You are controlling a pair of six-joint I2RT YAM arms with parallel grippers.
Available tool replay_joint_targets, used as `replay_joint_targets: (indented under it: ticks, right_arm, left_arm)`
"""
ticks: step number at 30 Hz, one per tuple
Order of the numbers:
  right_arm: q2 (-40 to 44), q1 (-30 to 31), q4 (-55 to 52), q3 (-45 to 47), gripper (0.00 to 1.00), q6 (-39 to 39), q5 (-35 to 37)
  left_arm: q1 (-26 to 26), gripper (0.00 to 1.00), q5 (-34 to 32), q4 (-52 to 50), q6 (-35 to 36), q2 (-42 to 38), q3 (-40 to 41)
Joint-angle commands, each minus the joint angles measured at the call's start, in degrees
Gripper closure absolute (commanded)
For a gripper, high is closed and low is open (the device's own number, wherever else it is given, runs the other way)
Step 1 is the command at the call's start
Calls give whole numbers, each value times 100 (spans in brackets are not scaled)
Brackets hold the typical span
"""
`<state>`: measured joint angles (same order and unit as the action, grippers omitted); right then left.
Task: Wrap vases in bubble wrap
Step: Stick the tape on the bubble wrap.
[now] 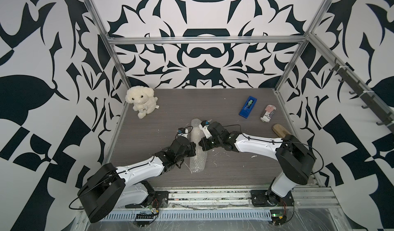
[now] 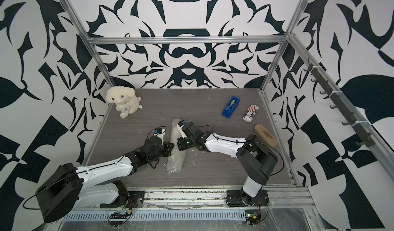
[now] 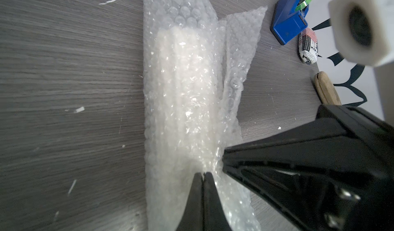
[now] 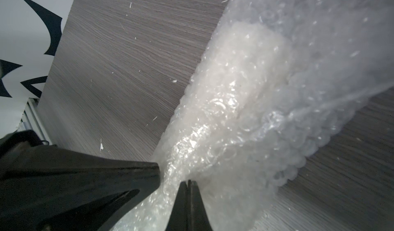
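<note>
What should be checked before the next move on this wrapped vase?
1. Vase covered by wrap: ok, it lies inside.
2. Wrap closed: not ok, a flap stands loose beside the vase.
3. Left gripper shut at the wrap: ok; whether it pinches film, cannot tell.
4. Right gripper shut at the wrap: ok; pinch, cannot tell.
5. Tape dispenser free on the table: ok.
</note>
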<state>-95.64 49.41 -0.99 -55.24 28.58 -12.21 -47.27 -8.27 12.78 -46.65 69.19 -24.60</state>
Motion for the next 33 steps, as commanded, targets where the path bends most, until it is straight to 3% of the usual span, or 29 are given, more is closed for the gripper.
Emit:
replay_joint_targets:
  ticks: [1, 10, 18, 20, 24, 26, 32, 33]
  right_arm:
    - [-102, 118, 10, 152, 100, -205, 260]
    - [-178, 164, -5, 121, 100, -238, 290]
    - [-236, 182, -182, 18, 100, -289, 341]
    - [-263, 180, -206, -8, 100, -293, 332]
    - [-281, 192, -207, -61, 100, -273, 284]
    - [-240, 190, -113, -44, 100, -247, 219]
    - [59, 196, 364, 17, 71, -109, 7]
    - [87, 195, 410, 7, 70, -94, -29]
  left_arm:
    - [-2, 100, -47, -104, 40, 45, 123]
    - [-2, 100, -365, -394, 126, 147, 120]
    - [-2, 72, -568, -781, 113, 182, -8]
    - [-2, 71, -589, -909, 91, 200, -77]
    - [-2, 73, -595, -838, 23, 200, -43]
    - [-2, 85, -666, -825, -51, 196, -36]
    - [-2, 87, -623, -693, -89, 153, -101]
    - [-2, 86, -668, -719, -134, 112, -114]
